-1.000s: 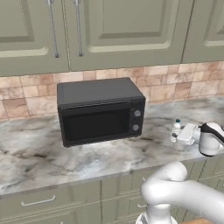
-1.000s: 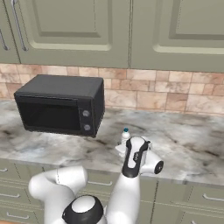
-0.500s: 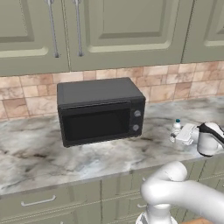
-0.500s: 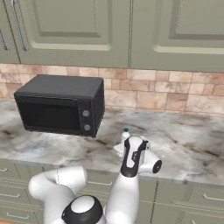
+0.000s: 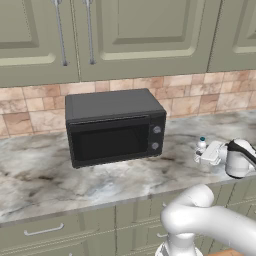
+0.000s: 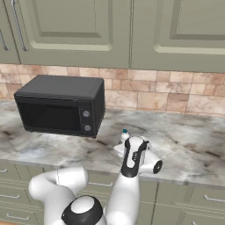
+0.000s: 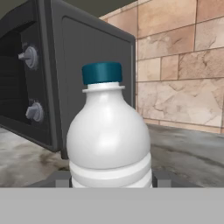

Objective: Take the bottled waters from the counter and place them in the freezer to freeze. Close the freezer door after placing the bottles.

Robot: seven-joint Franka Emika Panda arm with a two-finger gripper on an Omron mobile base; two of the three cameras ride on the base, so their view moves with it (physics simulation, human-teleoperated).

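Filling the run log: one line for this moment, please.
phase: grasp | end effector: shut on whitish bottle | bottle: upright on counter, right of microwave

Bottle (image 7: 109, 140) base cut off; hand (image 5: 207, 155) hides its body.

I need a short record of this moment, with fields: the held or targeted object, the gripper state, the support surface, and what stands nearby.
object: whitish bottle with dark blue cap, upright
gripper: gripper at the bottle's lower body, one finger on each side; a firm grip cannot be confirmed
surface: marbled counter, the bottle stands on it
nearby: black microwave, to the bottle's left in both base views
backdrop: tan brick tile wall, green cabinets above
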